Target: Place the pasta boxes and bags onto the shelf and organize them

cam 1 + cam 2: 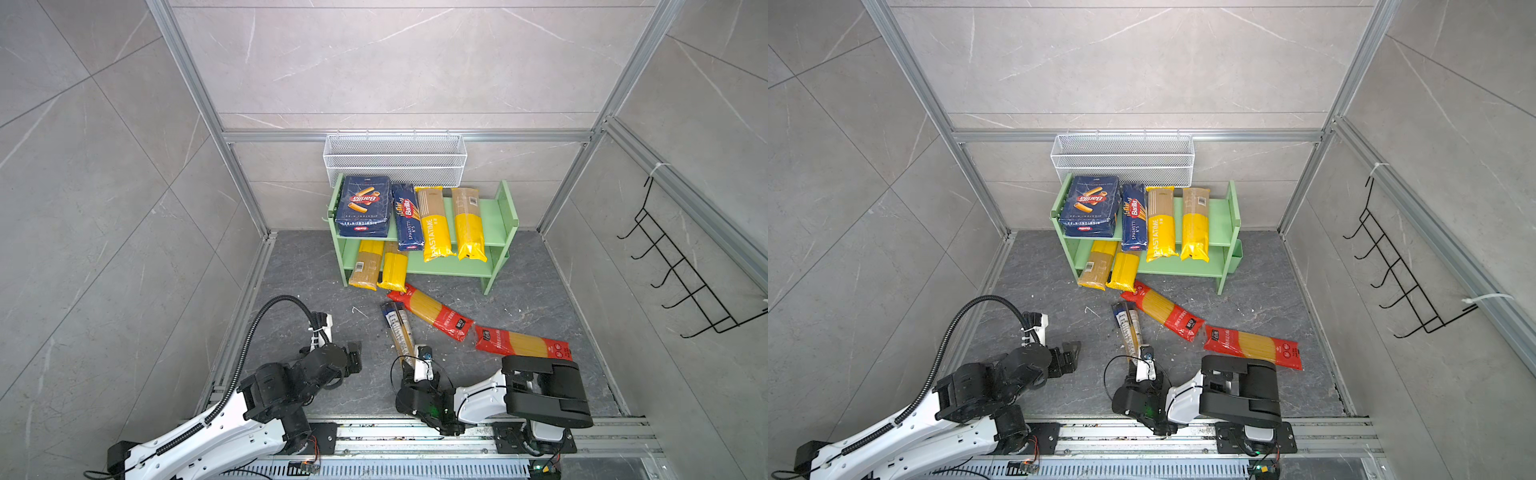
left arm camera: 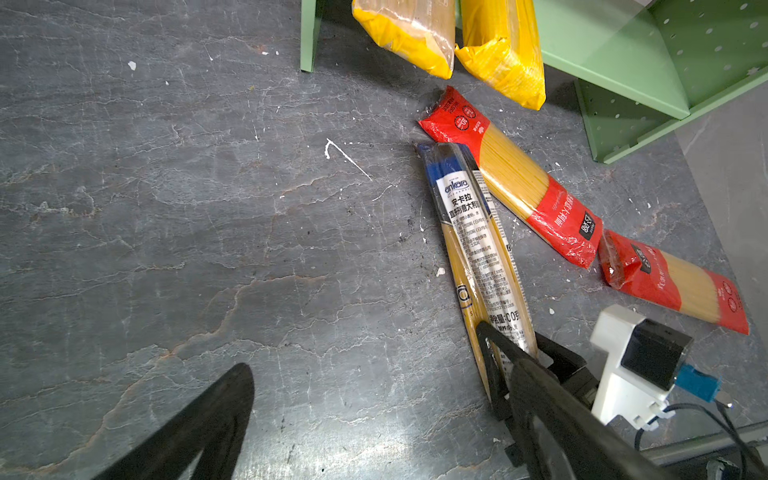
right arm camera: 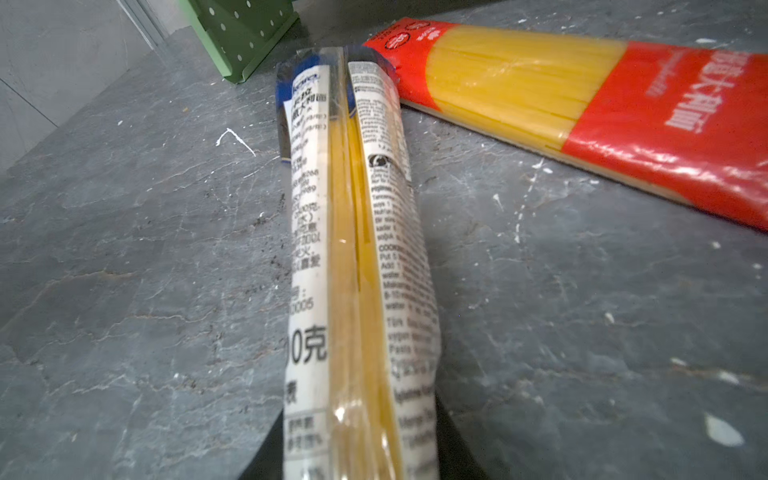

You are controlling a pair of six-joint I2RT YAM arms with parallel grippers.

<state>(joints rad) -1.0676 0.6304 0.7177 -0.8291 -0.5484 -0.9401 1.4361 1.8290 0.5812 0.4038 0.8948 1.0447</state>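
My right gripper (image 1: 409, 365) (image 3: 359, 424) is shut on the near end of the clear bag with black-and-white print (image 1: 398, 328) (image 3: 357, 249), which lies on the floor. My left gripper (image 1: 353, 353) (image 2: 382, 374) hangs open over bare floor to its left. Two red-ended bags (image 1: 430, 311) (image 1: 523, 341) lie on the floor nearby. On the green shelf (image 1: 494, 216) the top tier holds the rigatoni box (image 1: 365, 205), the spaghetti box (image 1: 407, 218) and two yellow bags (image 1: 434, 224) (image 1: 469, 226). Two more yellow bags (image 1: 368, 266) (image 1: 392, 270) stick out of the lower tier.
A white mesh basket (image 1: 395, 160) hangs on the back wall above the shelf. A black wire hook rack (image 1: 681, 270) is on the right wall. Metal rails (image 1: 415, 436) run along the near edge. The floor is dark stone (image 1: 311, 282).
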